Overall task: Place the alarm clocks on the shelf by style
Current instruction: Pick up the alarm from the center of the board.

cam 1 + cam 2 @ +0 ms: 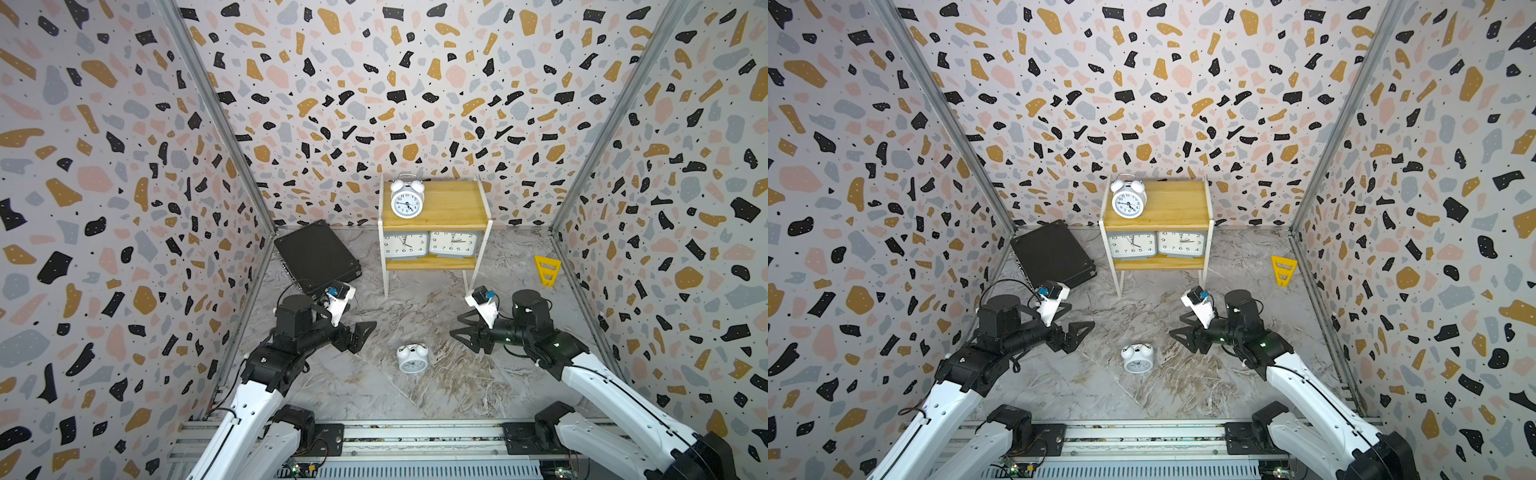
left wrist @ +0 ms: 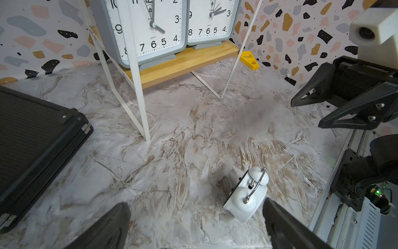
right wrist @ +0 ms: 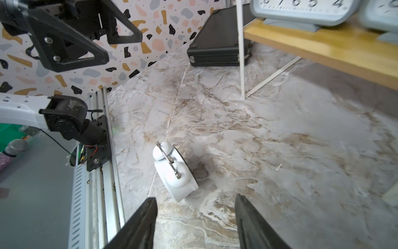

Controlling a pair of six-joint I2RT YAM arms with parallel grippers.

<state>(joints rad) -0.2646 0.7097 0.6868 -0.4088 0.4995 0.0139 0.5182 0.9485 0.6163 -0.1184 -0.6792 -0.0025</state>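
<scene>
The shelf [image 1: 440, 205] carries one round white clock [image 1: 406, 203] at the left end of its top board; the left grey clock [image 1: 405, 245] and right grey clock [image 1: 453, 244] stand side by side on the lower board; the other round clock [image 1: 412, 359] sits on the counter [image 1: 415, 399] between both arms; the left jaws gape wide, the right jaws partly open, both empty.

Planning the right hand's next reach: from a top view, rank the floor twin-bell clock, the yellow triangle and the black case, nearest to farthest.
1. Small round white twin-bell alarm clock, on the floor beside the right hand.
2. Yellow triangular plastic piece, by the right wall.
3. Flat black case, back left corner.
</scene>
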